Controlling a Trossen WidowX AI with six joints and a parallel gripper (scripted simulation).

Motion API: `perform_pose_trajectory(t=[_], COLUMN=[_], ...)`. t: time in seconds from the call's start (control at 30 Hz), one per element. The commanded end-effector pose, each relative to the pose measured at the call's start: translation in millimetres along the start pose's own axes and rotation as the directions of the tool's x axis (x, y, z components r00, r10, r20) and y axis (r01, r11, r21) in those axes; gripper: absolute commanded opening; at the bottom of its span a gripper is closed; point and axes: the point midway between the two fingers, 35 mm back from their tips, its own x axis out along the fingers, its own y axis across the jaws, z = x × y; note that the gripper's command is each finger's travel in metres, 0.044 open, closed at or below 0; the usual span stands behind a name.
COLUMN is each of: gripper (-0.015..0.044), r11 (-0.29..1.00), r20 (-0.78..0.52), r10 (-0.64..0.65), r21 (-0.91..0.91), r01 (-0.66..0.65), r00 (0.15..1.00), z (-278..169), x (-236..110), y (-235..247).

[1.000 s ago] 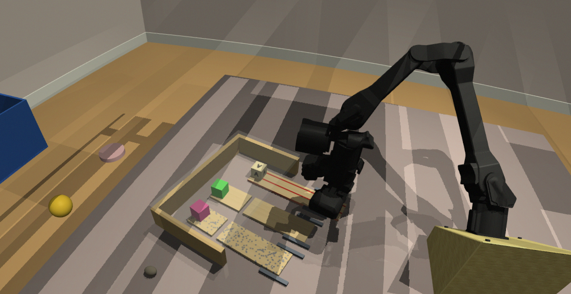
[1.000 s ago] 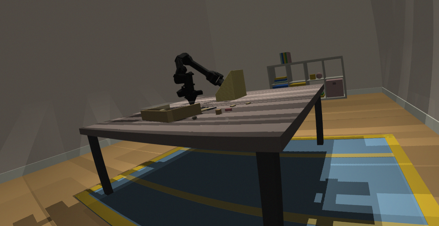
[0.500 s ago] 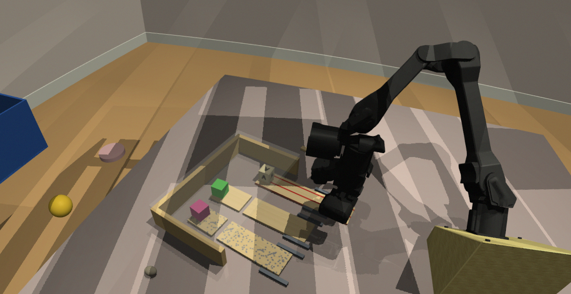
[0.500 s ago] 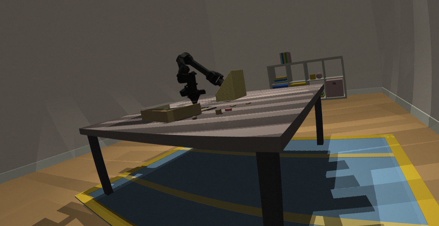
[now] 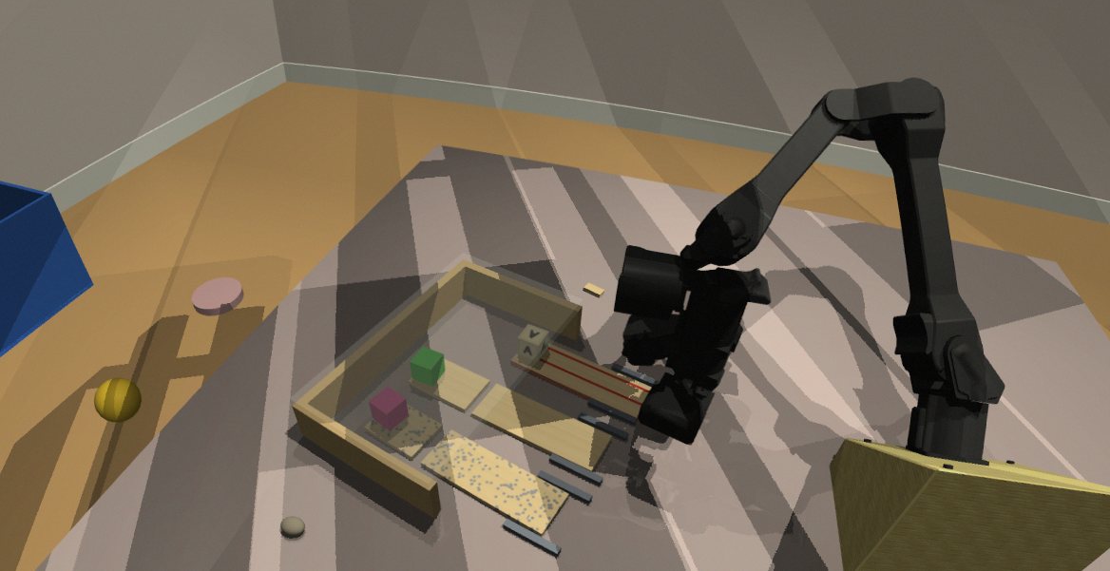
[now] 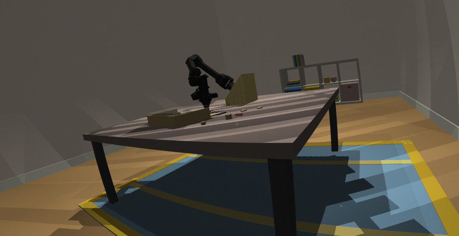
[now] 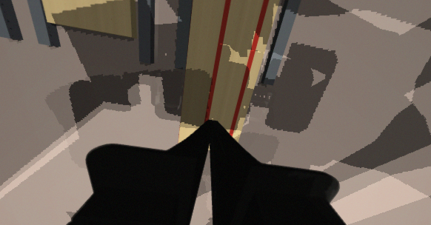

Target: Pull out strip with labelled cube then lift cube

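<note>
Striped table [image 5: 815, 350], clenched gripper [image 7: 209, 127] pressing red-lined strip's [image 5: 590, 375] near end, labelled cube [image 5: 532, 342] at far end.

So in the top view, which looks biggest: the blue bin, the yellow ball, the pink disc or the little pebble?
1. Blue bin, though cut off by the frame.
2. Pink disc and yellow ball: too alike to rank.
3. Pebble, clearly smallest.
</note>
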Motion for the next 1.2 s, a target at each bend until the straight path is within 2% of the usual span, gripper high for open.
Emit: perform_pose_trajectory(t=[0.0, 1.17], gripper=[0.0000, 0.0000], r11=[1.000, 1.000], r20=[-0.026, -0.028], r10=[-0.005, -0.005], r21=[-0.009, -0.011], r01=[0.005, 0.004], r00=[1.000, 1.000], z=[-13, -66], x=[5, 4], y=[-1, 0])
